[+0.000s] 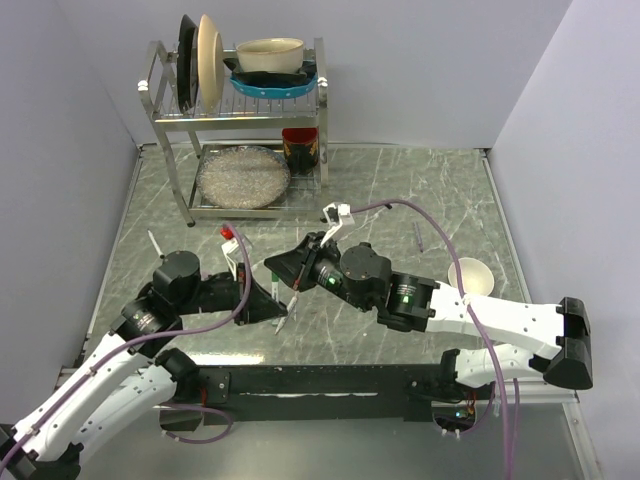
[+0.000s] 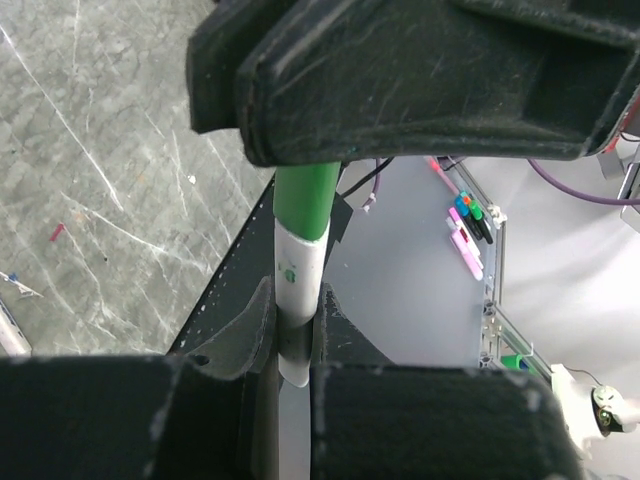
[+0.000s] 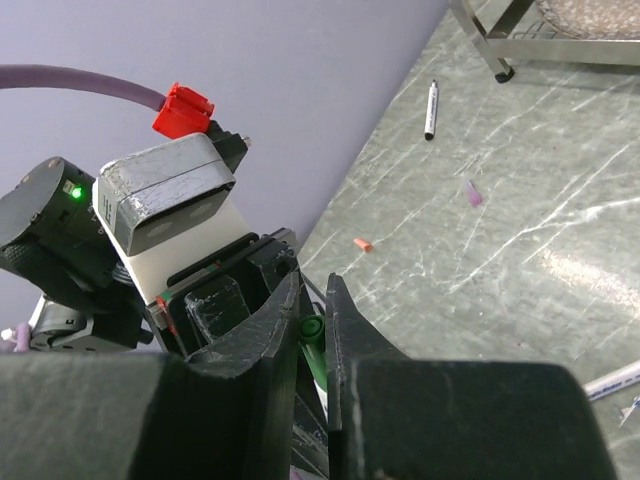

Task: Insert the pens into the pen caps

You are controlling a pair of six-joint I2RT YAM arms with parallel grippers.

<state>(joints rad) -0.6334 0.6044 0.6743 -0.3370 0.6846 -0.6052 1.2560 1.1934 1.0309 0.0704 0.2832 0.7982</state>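
left hand (image 2: 293, 335): scuffed black plastic fingers clamped on the lower barrel of the green pen (image 2: 298, 270).
green pen: slim, smooth whitish cylinder, held in the air between the two hands, over the near part of the counter (image 3: 560, 220).
green cap (image 2: 305, 200): glossy tube, slightly wider than the barrel, sitting over the pen's upper end.
right hand (image 3: 313, 315): worn black fingers sit close on either side of the cap; whether they grip it cannot be told.
counter: scratched grey-green marbled stone; a black-ended pen (image 3: 430, 108) lies on it.
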